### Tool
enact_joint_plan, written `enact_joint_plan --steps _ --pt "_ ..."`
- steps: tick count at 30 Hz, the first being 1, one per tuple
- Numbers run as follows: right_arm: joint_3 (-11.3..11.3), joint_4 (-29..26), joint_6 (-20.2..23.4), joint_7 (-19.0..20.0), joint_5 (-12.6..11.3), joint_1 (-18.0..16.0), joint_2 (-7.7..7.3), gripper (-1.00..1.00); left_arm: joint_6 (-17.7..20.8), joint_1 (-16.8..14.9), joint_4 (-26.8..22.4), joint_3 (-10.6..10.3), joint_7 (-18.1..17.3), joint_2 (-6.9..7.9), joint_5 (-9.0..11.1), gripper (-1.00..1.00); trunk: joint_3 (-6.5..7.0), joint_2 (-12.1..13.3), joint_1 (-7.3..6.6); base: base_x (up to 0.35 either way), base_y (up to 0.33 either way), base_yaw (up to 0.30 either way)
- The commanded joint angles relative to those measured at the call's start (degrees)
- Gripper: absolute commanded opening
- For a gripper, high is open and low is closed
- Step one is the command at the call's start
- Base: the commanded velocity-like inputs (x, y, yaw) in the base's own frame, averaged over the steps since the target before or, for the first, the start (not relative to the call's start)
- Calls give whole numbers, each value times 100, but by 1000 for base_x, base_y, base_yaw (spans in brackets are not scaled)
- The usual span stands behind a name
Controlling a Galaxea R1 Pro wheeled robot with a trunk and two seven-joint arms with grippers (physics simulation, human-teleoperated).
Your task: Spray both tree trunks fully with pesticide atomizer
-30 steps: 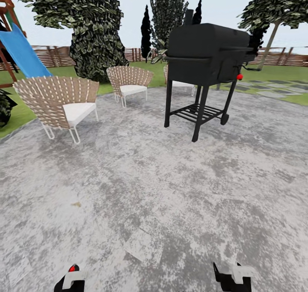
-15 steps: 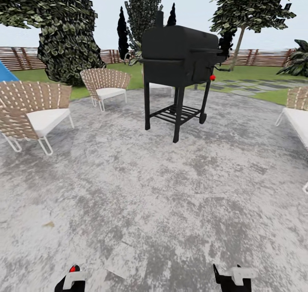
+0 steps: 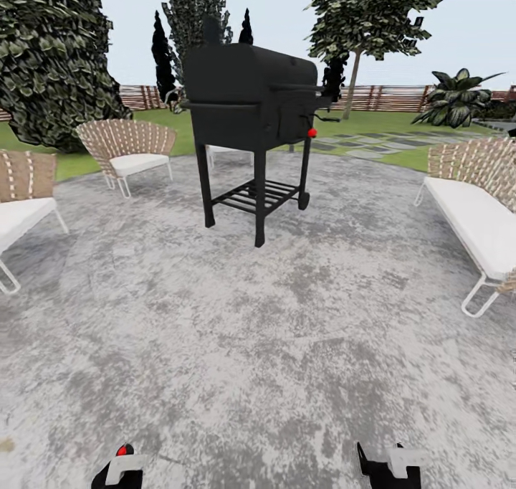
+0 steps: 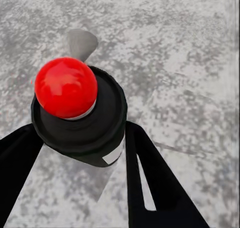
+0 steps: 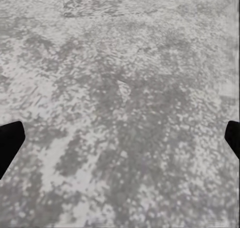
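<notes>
The pesticide atomizer [image 4: 82, 125], a small black bottle with a red tip [image 4: 65, 87], sits between the black fingers [image 4: 150, 178] of my left gripper [image 4: 80, 153], which is shut on it. In the head view that left gripper [image 3: 118, 469] is low at the left edge of the picture, with the red tip [image 3: 123, 449] showing on top. My right gripper [image 3: 390, 466] is low on the right and open, its fingertips [image 5: 10, 143] far apart over bare grey paving. Far off behind the grill stands a leafy tree [image 3: 369, 8] with a pale, slanted trunk [image 3: 351, 84].
A black barbecue grill [image 3: 251, 102] on legs stands ahead on the grey stone patio [image 3: 272, 345]. Woven chairs [image 3: 129, 148] are at the left, and a white-cushioned bench [image 3: 476, 220] at the right. Beyond lie lawn, stepping stones [image 3: 373, 143], dark cypresses [image 3: 163, 51], a dense bush [image 3: 50, 59] and a slat fence [image 3: 387, 98].
The whole view has swung to the right: the grill and chairs slid left in the picture, the blue slide left it, and the bench came in. Both grippers look unchanged.
</notes>
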Motion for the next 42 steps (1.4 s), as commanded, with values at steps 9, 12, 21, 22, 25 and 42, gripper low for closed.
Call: enact_joint_plan --steps 9,12,21,22,25,42 --pt "5 0 0 0 0 -2 0 100 0 0 -1 0 0 0 0 -100 31 0 0 299 -126 -287" --pt "1 -1 0 0 0 -3 0 100 0 0 -1 0 0 0 0 -100 41 0 0 299 -126 -287" --pt "5 -2 0 0 0 -3 0 100 0 0 -3 0 0 0 0 -100 71 0 0 299 -124 -286" --pt "5 -2 0 0 0 -4 0 100 0 0 -2 0 0 0 0 -100 75 0 0 300 -113 -287" --pt "3 -2 0 0 0 -2 0 100 0 0 -1 0 0 0 0 -100 85 0 0 301 -111 -287" --pt "13 10 8 31 15 -2 -1 100 0 0 -1 8 0 0 2 -100 113 0 0 323 -45 -165"
